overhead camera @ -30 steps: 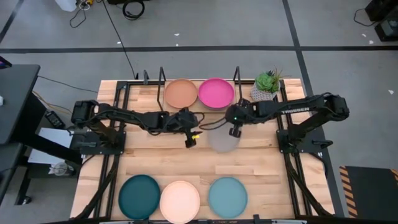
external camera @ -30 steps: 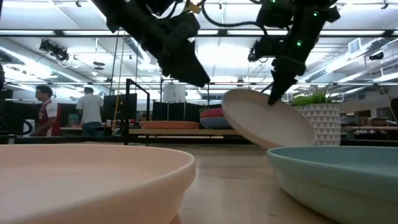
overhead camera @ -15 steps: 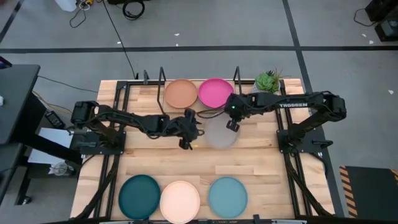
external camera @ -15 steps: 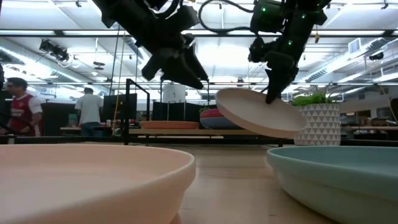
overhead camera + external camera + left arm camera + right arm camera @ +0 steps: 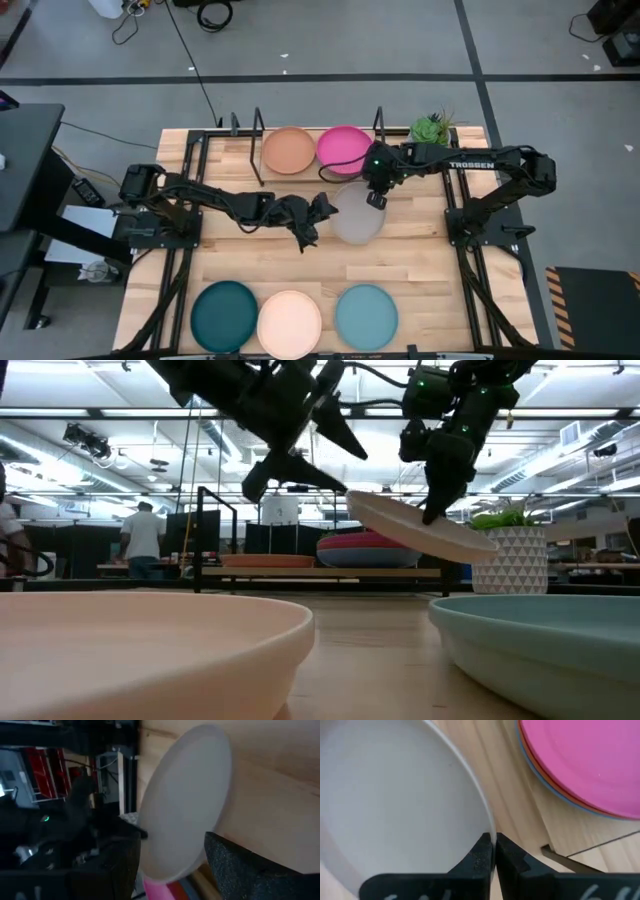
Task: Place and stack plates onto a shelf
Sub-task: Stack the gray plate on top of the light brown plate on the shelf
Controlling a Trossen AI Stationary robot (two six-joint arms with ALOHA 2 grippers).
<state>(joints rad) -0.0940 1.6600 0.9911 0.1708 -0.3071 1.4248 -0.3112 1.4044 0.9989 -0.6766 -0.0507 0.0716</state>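
The grey plate [image 5: 355, 218] hangs tilted in the air over the table's middle and shows in the low view [image 5: 415, 528]. My right gripper [image 5: 374, 199] is shut on its far rim. My left gripper [image 5: 321, 210] is open at the plate's left edge, one finger above and one below the rim [image 5: 352, 472]; whether it touches I cannot tell. On the shelf [image 5: 318, 172] lie a terracotta plate [image 5: 290, 150] and a pink plate [image 5: 346, 148], which tops an orange and a blue one [image 5: 580, 807]. My right gripper pinches the grey plate's rim [image 5: 490, 831] on its far side between its two fingers [image 5: 481, 854], coming from above and pointing down. The plate is lifted clear of the table and tilts, its left edge [image 5: 352, 502] higher than its right.
Dark teal [image 5: 224, 315], cream [image 5: 289, 323] and light blue [image 5: 365, 315] plates lie in a row along the near edge. A potted plant [image 5: 430, 132] stands at the far right, beside the shelf's black upright loops [image 5: 380, 122]. Bare wood stretches between the arms and the near row.
My right gripper has stayed about where it was, still holding the grey plate. The plate has gone from steeply tilted to nearer level. My left gripper has moved right toward the plate's left edge and rolled about a quarter turn, still slanting downward.
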